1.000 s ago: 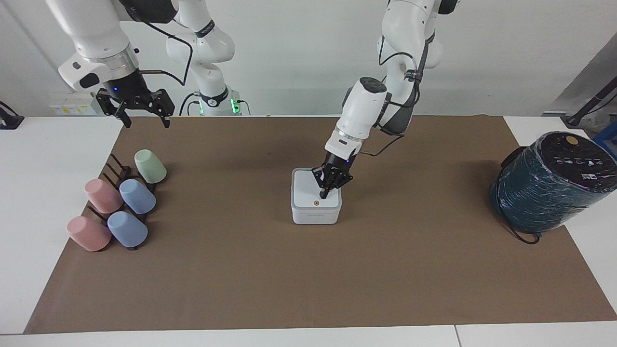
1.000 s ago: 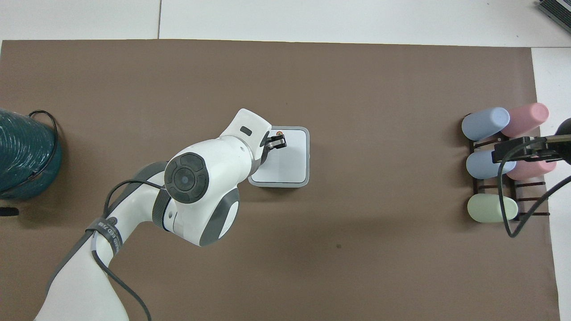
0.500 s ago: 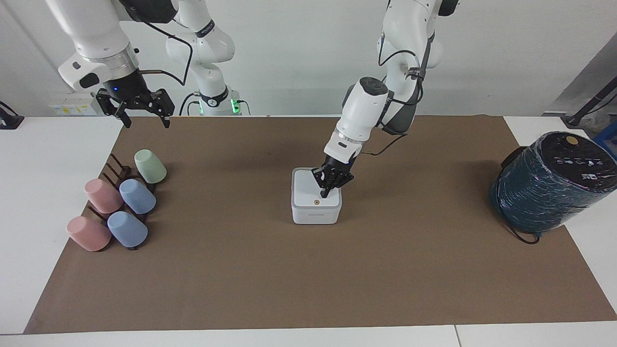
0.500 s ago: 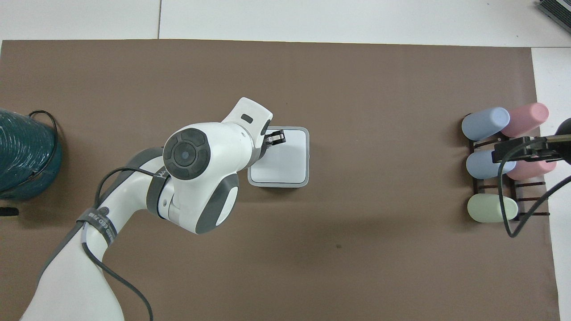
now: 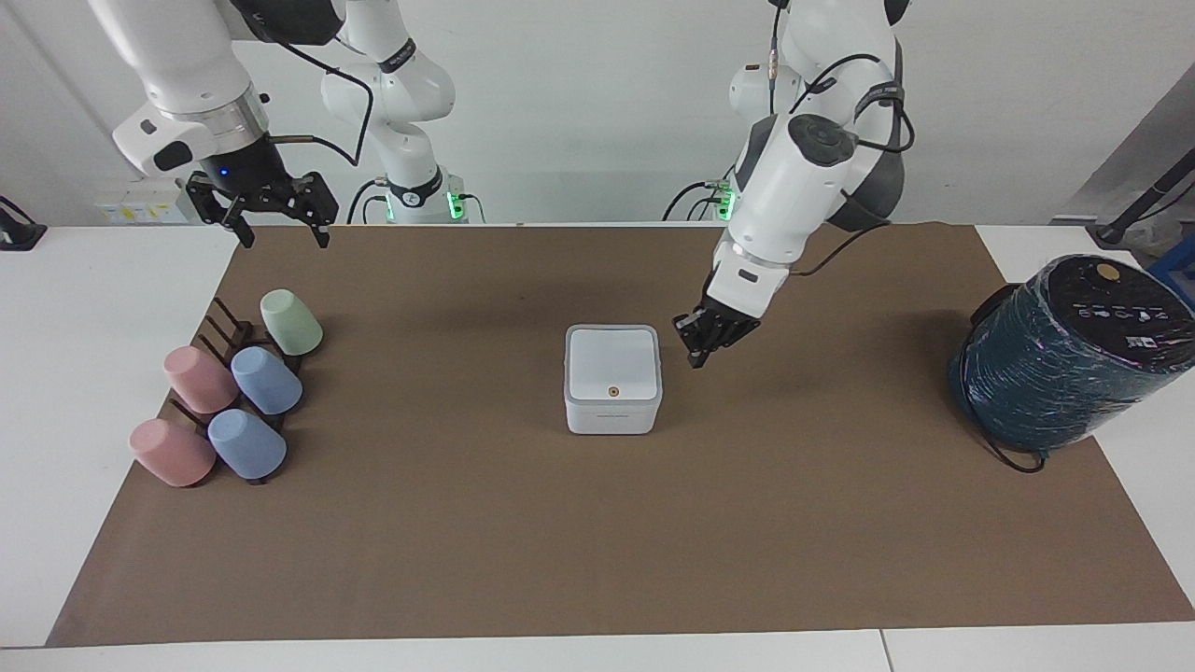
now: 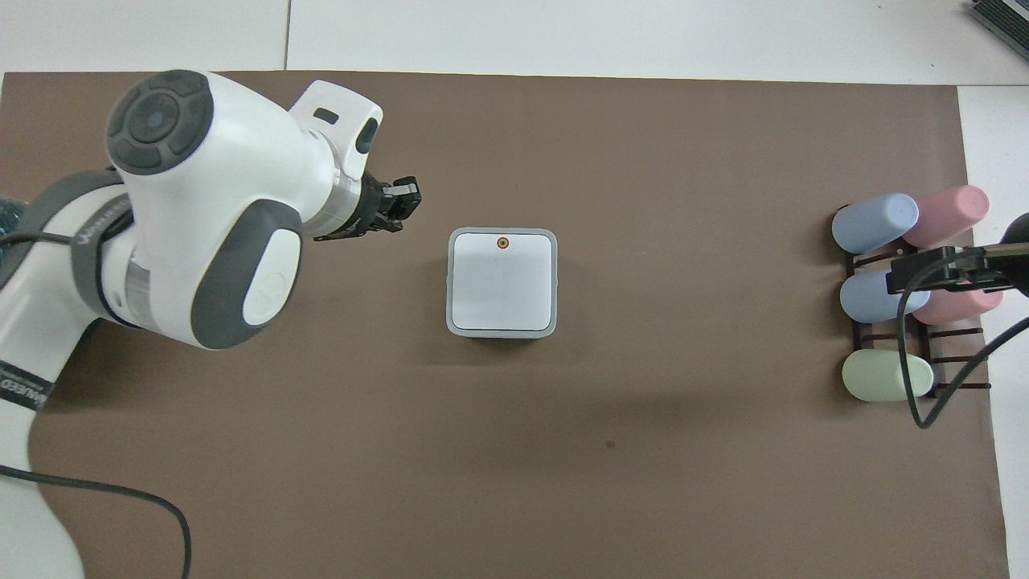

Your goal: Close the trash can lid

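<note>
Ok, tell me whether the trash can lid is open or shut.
Shut. The lid lies flat and square on the trash can, no gap showing in either view. The left gripper hangs beside it, not touching.

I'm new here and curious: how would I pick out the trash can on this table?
Look at the middle of the brown mat. The trash can is the small white square box there, its lid shut flat, an orange dot on top.
</note>
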Tool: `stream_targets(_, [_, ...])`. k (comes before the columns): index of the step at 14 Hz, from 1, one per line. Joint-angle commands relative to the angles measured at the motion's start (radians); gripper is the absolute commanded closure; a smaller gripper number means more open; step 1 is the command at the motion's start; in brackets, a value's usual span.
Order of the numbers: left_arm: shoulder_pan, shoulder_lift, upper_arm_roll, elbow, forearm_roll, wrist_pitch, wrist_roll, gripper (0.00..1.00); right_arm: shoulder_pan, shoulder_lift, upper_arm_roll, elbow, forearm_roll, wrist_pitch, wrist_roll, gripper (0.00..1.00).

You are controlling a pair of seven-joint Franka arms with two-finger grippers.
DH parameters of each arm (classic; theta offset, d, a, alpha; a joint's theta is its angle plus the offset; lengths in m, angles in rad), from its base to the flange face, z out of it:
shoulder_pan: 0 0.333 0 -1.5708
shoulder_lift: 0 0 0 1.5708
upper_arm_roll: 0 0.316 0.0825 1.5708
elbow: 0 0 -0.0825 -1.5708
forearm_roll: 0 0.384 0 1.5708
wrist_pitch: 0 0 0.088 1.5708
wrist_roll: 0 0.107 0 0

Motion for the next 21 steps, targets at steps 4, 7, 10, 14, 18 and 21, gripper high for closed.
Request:
stream_targets(4, [0.214,-0.118,-0.006,0.026,0.027,-0.247,0.311,1.00,-0.008,-0.021,0.004,-0.020,0.013,-0.005,-0.027,0.00])
stream_targets(7, [0.290,-0.162,-0.006,0.023,0.079,-0.338,0.431,1.00,-0.008,-0.021,0.004,-0.020,0.013,-0.005,-0.027,0.00])
stream_targets(10, [0.291,-0.182,-0.007,0.013,0.161,-0.407,0.504,0.94,-0.008,-0.021,0.004,-0.020,0.013,-0.005,-0.027,0.00])
stream_targets(14, [0.290,-0.182,-0.007,0.012,0.161,-0.390,0.508,0.00,-0.008,-0.021,0.004,-0.020,0.013,-0.004,-0.027,0.00])
stream_targets(18, [0.292,-0.184,-0.007,0.009,0.161,-0.387,0.515,0.00,-0.008,-0.021,0.004,-0.020,0.013,-0.005,-0.027,0.00])
stream_targets(21, [0.292,-0.187,-0.007,-0.006,0.161,-0.358,0.505,0.00,-0.008,-0.021,0.004,-0.020,0.013,-0.005,-0.027,0.00])
